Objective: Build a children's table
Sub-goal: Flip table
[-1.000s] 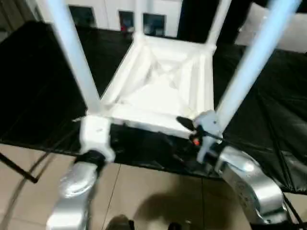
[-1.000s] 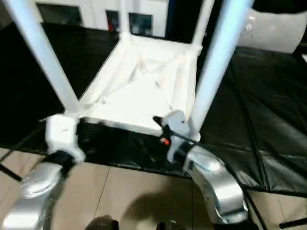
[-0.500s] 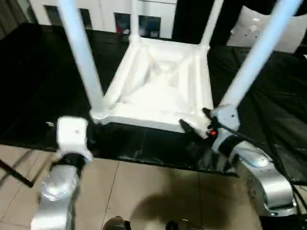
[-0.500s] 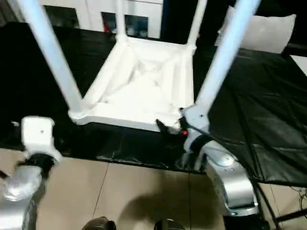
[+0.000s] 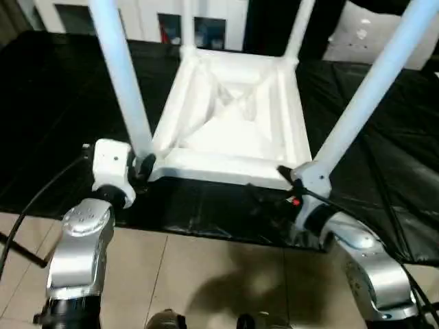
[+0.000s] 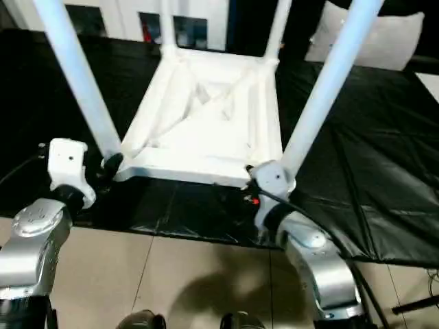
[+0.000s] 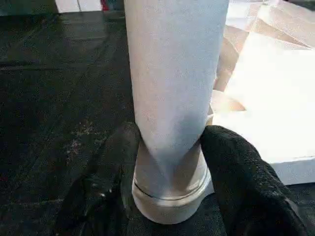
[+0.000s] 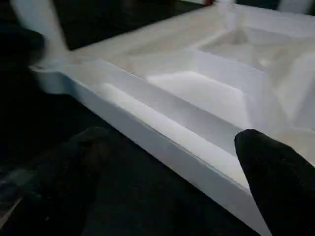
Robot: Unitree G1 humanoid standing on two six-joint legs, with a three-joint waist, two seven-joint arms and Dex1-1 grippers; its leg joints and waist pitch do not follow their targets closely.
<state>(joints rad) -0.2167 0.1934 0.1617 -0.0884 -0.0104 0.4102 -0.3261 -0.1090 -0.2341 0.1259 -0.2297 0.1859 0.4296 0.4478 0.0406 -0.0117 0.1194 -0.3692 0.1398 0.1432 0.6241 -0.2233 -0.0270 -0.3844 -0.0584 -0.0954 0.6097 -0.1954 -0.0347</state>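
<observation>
Black cloth covers the work table [image 5: 62, 110], whose near edge overhangs a tan tiled floor [image 5: 206, 274]. On it the children's table [image 5: 233, 116] lies upside down, ribbed underside up, four tube legs rising upward. The left gripper [image 7: 170, 184] clamps the near-left leg [image 7: 174, 88] just above its socket. The right gripper [image 8: 170, 172] spreads wide at the top's near edge, holding nothing.

Even, dim indoor light; the white children's table [image 5: 230, 116] glares, and the right gripper's fingers [image 8: 275, 172] blur.
</observation>
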